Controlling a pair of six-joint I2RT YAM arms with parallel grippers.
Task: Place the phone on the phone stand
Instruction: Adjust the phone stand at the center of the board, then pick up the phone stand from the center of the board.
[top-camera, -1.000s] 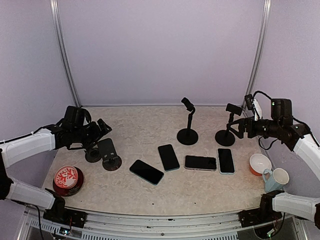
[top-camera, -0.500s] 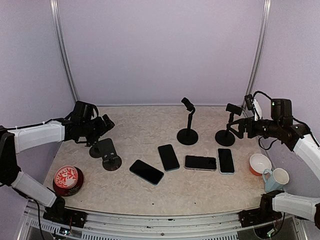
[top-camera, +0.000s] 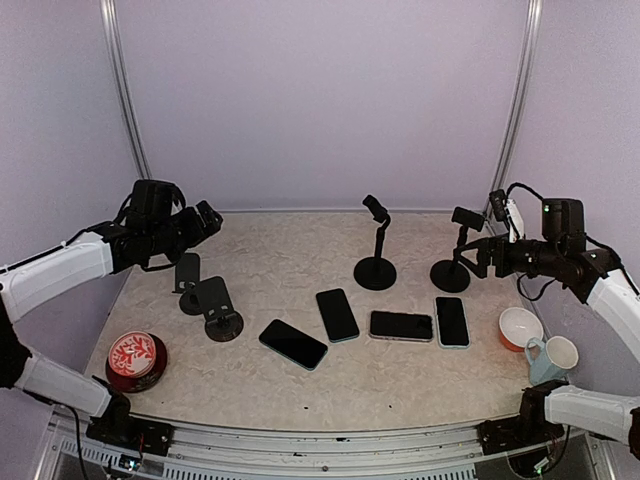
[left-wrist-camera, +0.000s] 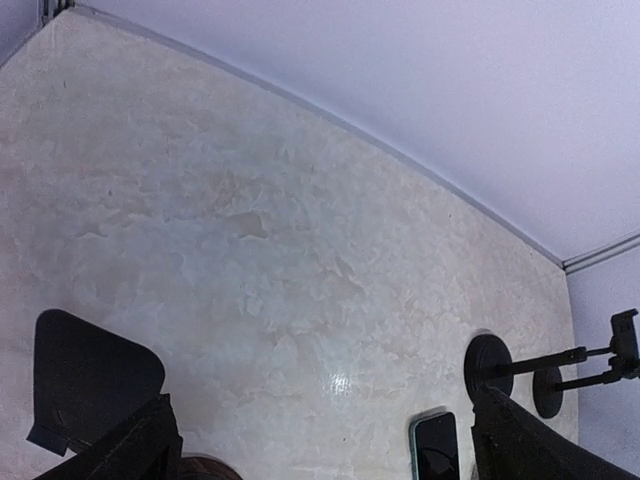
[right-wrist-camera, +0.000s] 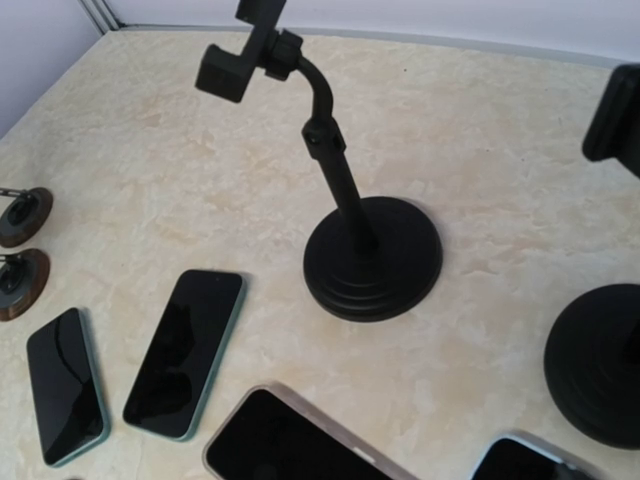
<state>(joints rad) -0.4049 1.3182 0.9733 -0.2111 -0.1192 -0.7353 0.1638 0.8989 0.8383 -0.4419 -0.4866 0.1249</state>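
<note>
Several dark phones lie flat mid-table: one (top-camera: 293, 343), a second (top-camera: 337, 314), a third (top-camera: 401, 325) and one more at the right (top-camera: 452, 321). Two low plate stands (top-camera: 187, 285) (top-camera: 218, 310) stand at the left. Two tall clamp stands (top-camera: 376, 262) (top-camera: 452, 268) stand at the back. My left gripper (top-camera: 208, 218) hangs above and behind the low stands, open and empty. In the left wrist view its fingers (left-wrist-camera: 140, 450) sit far apart around the gripper's middle (left-wrist-camera: 335, 455), with a stand plate (left-wrist-camera: 90, 380) at the lower left. My right gripper (top-camera: 478, 254) hovers beside the right tall stand; its fingers are out of the right wrist view.
A red round tin (top-camera: 136, 358) sits at the front left. An orange bowl (top-camera: 519, 327) and a pale mug (top-camera: 553, 356) sit at the right edge. The right wrist view shows a tall stand (right-wrist-camera: 360, 250), phones (right-wrist-camera: 187, 350) and the far low stands (right-wrist-camera: 20, 215).
My left gripper has lifted up and back off the low stand at the left, which now stands alone. The right arm has not moved.
</note>
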